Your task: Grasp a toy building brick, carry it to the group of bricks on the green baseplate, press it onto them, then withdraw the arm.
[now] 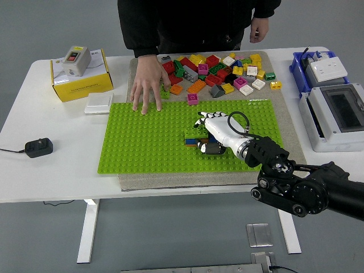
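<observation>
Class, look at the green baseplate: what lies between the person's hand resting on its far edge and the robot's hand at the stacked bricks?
In the head view, only bare baseplate studs separate the person's hand from the right hand on the stacked bricks.

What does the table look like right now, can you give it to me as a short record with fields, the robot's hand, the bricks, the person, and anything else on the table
right hand: white, resting on the group of bricks; whether it grips one cannot be told
left arm: not in view
green baseplate: on a beige mat, brick group right of centre
loose bricks: mixed colours, scattered behind the baseplate
person's hand: flat, fingers on the baseplate's far edge
left side: yellow box, black plug
right side: blue bin, grey enclosure
</observation>
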Action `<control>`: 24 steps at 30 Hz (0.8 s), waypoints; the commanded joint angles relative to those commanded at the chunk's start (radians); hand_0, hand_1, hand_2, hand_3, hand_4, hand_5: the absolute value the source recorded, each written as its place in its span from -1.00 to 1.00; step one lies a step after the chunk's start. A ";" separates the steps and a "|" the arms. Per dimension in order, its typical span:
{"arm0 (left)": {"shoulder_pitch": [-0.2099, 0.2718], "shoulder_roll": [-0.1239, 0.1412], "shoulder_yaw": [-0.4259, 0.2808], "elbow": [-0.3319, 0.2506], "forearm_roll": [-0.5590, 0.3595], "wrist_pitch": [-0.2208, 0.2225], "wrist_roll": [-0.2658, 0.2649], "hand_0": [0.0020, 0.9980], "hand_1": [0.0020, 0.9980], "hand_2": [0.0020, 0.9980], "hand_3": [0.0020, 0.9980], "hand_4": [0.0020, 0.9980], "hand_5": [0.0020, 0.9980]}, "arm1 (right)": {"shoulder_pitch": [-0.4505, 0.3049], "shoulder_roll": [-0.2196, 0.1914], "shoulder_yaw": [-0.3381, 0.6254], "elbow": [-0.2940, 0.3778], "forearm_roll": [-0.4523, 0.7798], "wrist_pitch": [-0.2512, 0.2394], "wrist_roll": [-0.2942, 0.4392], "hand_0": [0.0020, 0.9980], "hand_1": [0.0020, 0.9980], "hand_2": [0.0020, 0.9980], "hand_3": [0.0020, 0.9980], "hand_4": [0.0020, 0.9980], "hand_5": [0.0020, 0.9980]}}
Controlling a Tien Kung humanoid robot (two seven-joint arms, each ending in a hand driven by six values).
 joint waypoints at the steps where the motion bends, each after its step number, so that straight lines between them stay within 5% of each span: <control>1: 0.000 0.000 0.000 0.000 0.000 0.000 0.000 0.23 0.21 -0.01 0.23 -0.66 0.49 | 0.000 0.000 0.000 0.000 0.000 0.000 0.000 0.97 0.96 1.00 0.52 0.14 -0.16; 24: 0.001 -0.003 0.000 0.000 -0.003 0.002 -0.002 0.22 0.21 -0.02 0.21 -0.71 0.48 | -0.005 -0.009 0.002 0.008 -0.001 0.000 -0.001 0.97 0.96 1.00 0.52 0.16 -0.14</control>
